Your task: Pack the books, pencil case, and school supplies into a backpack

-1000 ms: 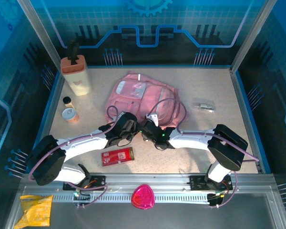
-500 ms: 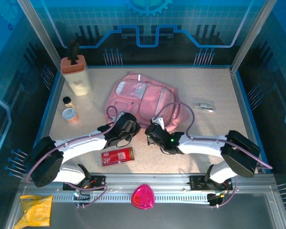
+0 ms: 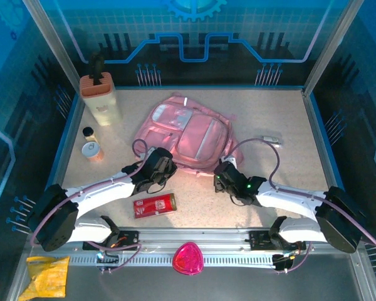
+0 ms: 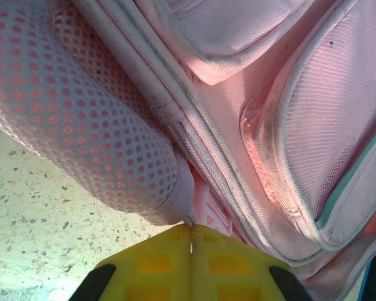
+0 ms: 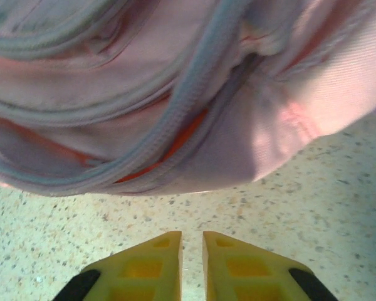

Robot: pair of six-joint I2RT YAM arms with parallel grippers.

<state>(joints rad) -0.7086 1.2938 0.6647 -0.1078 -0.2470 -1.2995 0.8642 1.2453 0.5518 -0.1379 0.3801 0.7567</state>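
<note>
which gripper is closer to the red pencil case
Left. The left gripper is just beyond the pencil case, at the backpack's near edge. The right gripper is farther off to the right, by the backpack's near right corner.

The right gripper (image 3: 219,170) is drawn back off the backpack (image 3: 188,135) onto the bench (image 3: 288,113) at its near right corner, with its arm swung outward. The backpack is tugged slightly leftward and flattened by the left gripper (image 3: 163,162).
</note>
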